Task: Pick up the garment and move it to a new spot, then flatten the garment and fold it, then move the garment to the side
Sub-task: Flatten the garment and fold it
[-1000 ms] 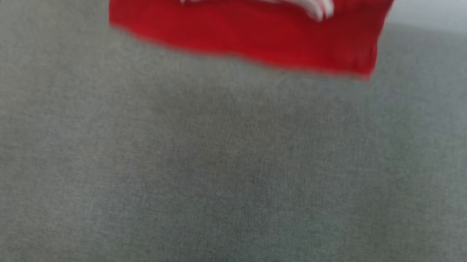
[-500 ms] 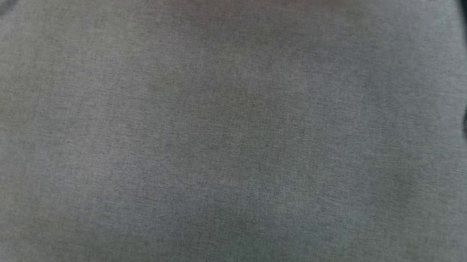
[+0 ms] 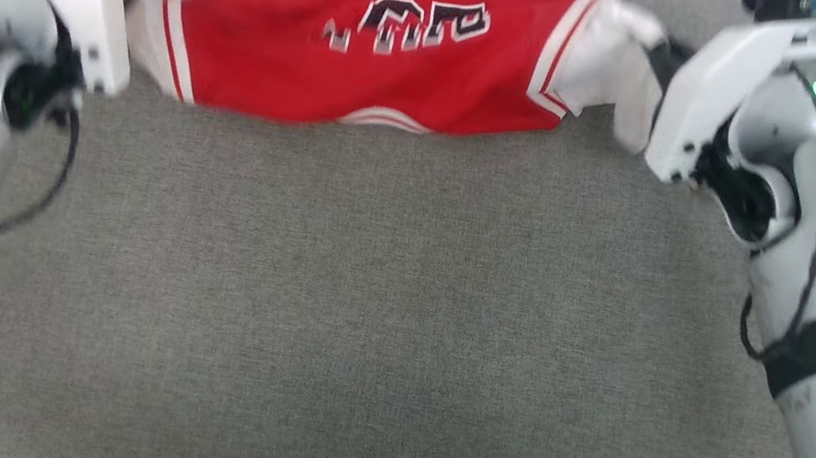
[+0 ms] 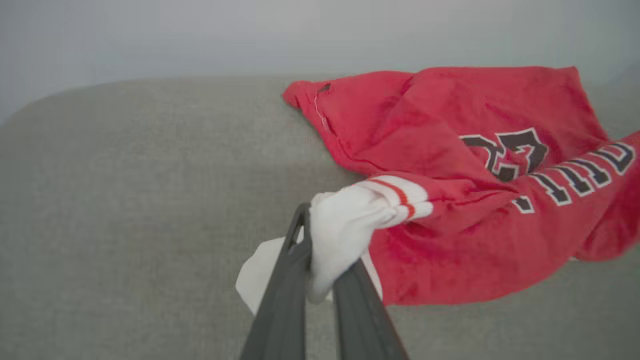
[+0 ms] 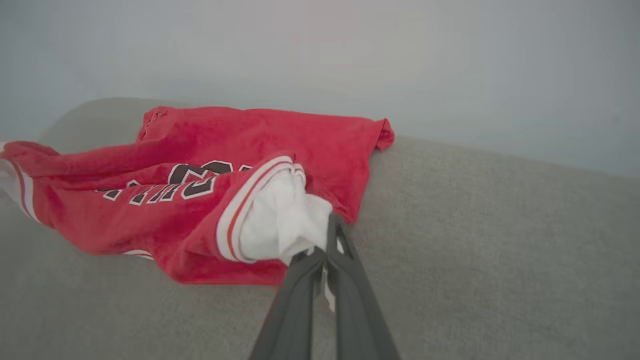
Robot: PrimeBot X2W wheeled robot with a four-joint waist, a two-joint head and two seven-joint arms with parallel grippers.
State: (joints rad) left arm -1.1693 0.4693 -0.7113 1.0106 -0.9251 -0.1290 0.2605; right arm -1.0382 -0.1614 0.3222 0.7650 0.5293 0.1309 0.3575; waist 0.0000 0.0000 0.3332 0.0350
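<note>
Garment (image 3: 367,79) stretched btwn L hand (image 4: 320,245) & R hand (image 5: 322,240); both clamp sleeves (image 5: 280,220)

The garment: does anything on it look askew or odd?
Yes. The garment is not flat: it is bunched and creased, and a fold hides part of its lettering. The left tool and the right tool each pinch a white sleeve.

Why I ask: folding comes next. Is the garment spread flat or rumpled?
Rumpled, not flat: the garment lies creased between the left gripper and right gripper, each shut on a white sleeve.
</note>
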